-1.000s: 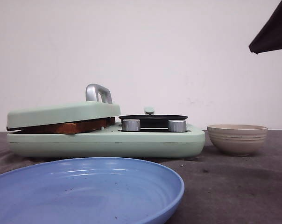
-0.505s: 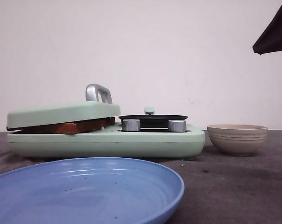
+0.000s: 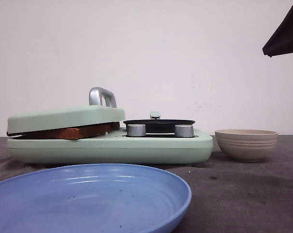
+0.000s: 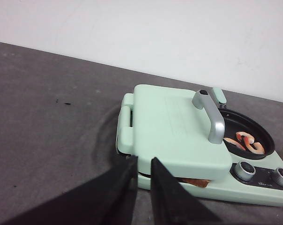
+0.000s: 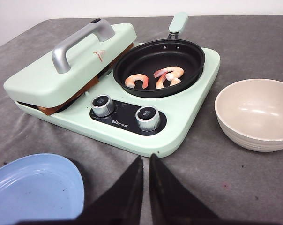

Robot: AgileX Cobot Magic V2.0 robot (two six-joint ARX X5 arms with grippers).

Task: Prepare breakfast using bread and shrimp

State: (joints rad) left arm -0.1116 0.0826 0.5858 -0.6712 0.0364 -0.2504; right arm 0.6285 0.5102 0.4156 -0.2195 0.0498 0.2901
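front: bread [image 3: 71, 132] under lid [image 3: 64, 118] | right wrist: shrimp [image 5: 155, 77] in pan [image 5: 159, 65]

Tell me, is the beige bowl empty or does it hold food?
Empty. The right wrist view shows the beige bowl with a bare inside; the shrimp lie in the black pan.
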